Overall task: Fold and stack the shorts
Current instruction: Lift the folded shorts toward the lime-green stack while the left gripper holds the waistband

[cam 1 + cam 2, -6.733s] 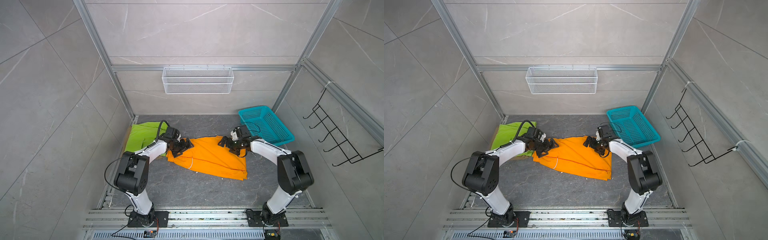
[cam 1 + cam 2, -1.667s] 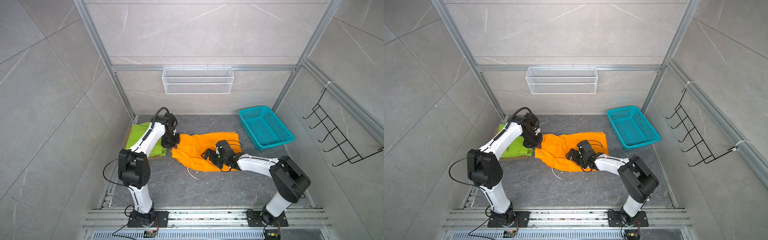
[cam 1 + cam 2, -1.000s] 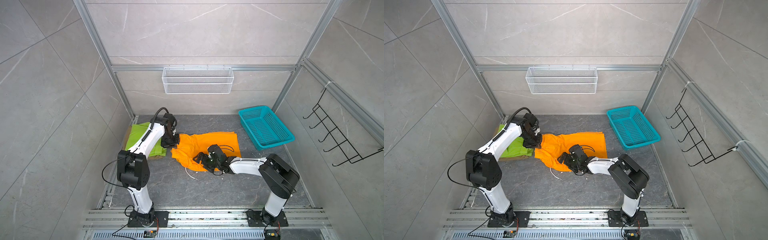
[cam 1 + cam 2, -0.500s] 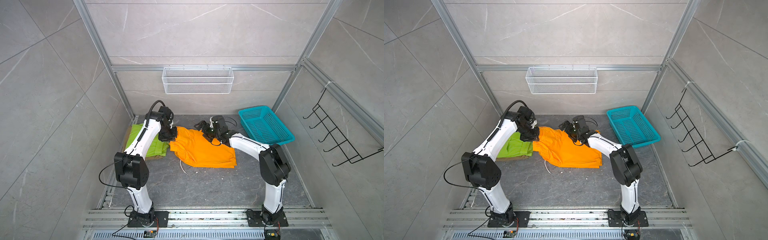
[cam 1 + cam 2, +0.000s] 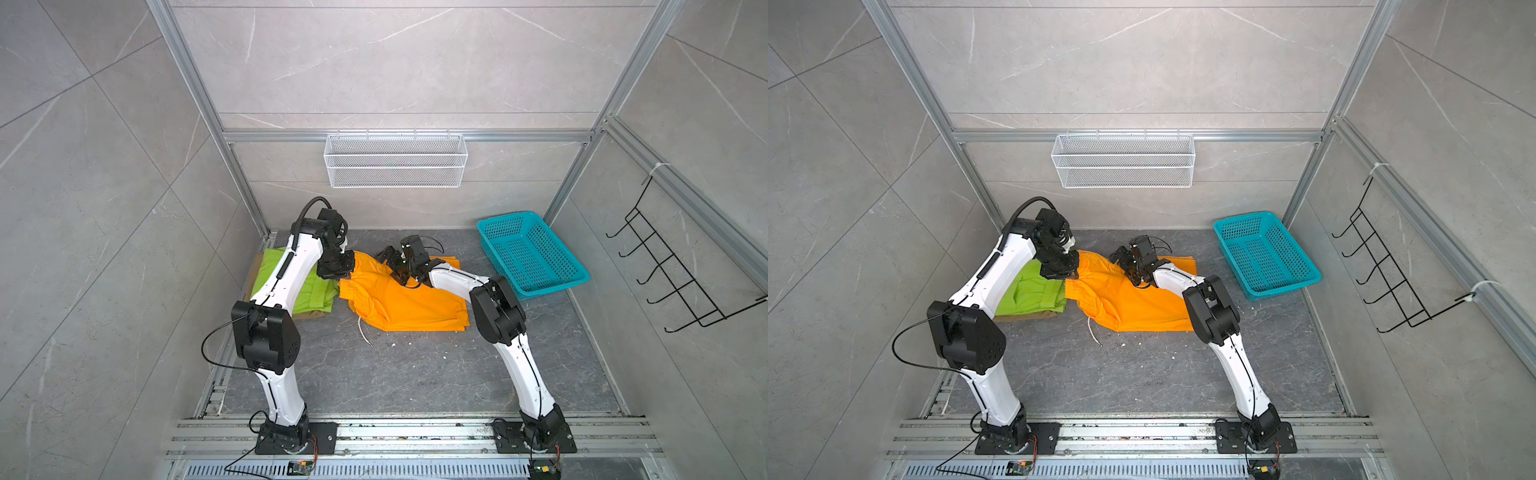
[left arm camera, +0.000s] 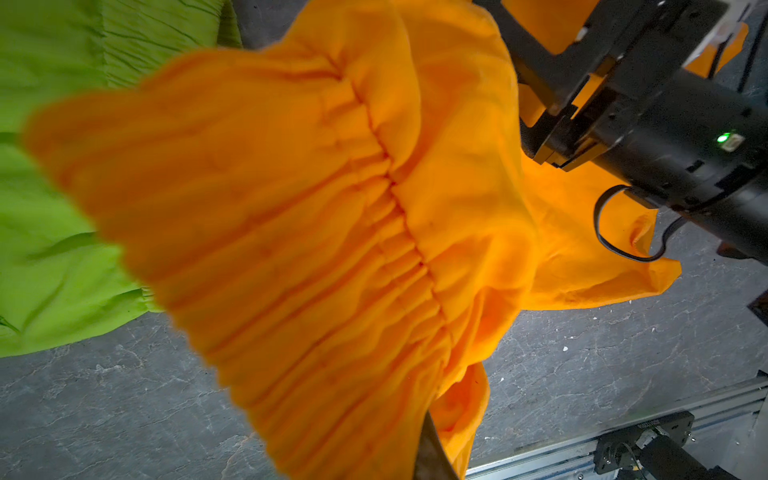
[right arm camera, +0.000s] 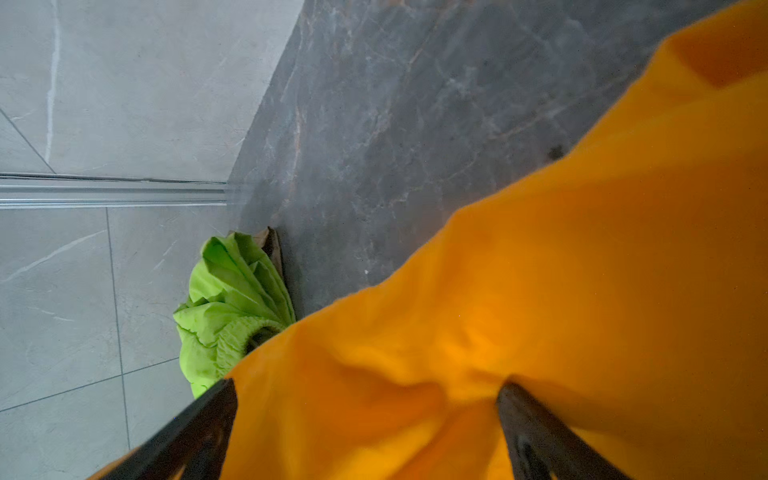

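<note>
While the left gripper (image 5: 343, 274) keeps its fingers pressed together on the gathered waistband of the orange shorts (image 5: 409, 303), both top views show that pair spread on the dark tabletop (image 5: 415, 374), its legs running away from those fingers toward the right arm. The right gripper (image 5: 394, 264) sits over the far edge of the cloth, fingers spread wide and clamping nothing. Behind the left fingers the green shorts (image 5: 316, 296) lie folded on a tan pair (image 5: 309, 316), of which only an edge shows. A white drawstring (image 5: 365, 332) trails below the left fingers, and the basket (image 5: 498, 220) stands well apart beyond the right ones.

In the left wrist view the elastic waistband bunches right against the fingers (image 6: 430, 457), with the green shorts just beside it.

In the right wrist view the two fingers (image 7: 199, 428) stand apart, with orange cloth lying loose between them.

The step in hand looks like folding the orange pair before stacking it. To do it well, the right fingers should close on a matching corner or hem rather than a loose middle layer. Both grippers can then carry one straight edge over, with the drawstring tucked inside.
</note>
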You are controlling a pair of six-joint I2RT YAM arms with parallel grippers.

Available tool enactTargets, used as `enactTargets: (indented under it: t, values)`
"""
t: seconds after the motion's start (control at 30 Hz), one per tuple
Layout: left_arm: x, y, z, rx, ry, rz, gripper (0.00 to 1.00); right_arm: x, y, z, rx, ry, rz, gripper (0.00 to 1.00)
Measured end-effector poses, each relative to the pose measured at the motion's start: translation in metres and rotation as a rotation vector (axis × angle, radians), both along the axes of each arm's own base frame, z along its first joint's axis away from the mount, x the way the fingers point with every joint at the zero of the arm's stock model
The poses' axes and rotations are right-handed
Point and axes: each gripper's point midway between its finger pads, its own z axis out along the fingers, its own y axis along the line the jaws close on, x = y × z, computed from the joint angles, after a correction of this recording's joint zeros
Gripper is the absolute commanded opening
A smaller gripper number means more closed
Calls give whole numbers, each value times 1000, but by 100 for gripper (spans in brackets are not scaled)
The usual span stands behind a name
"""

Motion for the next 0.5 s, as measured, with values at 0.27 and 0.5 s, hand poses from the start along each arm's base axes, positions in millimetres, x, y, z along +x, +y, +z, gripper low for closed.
enactTargets:
  t: [0.27,0.5]
  values:
    - [4,17,1,4,2,27,0,11,-1,28,-27,-30,-15,100]
    - [8,15,1,2,5,24,0,43,17,44,0,-107,-22,100]
